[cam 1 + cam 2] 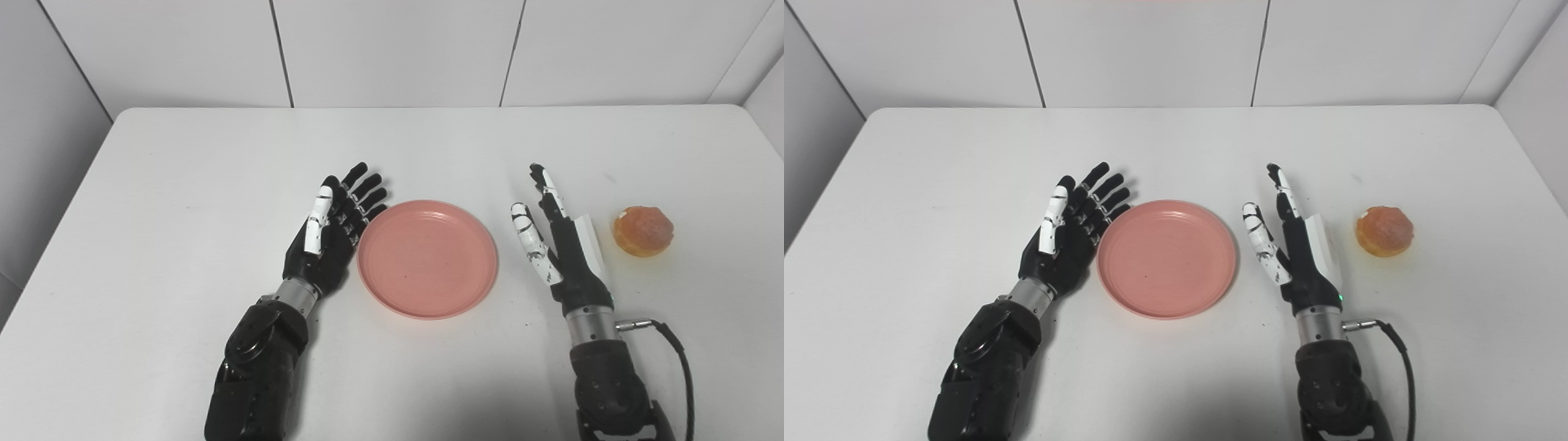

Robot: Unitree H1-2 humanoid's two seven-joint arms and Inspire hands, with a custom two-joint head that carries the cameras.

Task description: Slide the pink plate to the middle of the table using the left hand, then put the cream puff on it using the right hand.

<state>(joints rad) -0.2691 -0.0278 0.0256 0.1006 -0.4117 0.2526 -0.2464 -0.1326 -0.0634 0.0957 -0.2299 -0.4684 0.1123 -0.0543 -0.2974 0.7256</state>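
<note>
The pink plate (427,257) lies flat near the middle of the white table (184,184), with nothing on it. My left hand (334,233) rests open against the plate's left rim, its fingers stretched out toward the far right. A golden cream puff (643,230) sits on the table at the right. Between plate and puff stands my right hand (554,239), open and edge-on, fingers pointing away from me, a small gap on either side. Neither hand holds anything.
A black cable (677,355) loops out from the right wrist over the table. White wall panels (392,49) rise just behind the table's far edge, and side walls close in at both ends.
</note>
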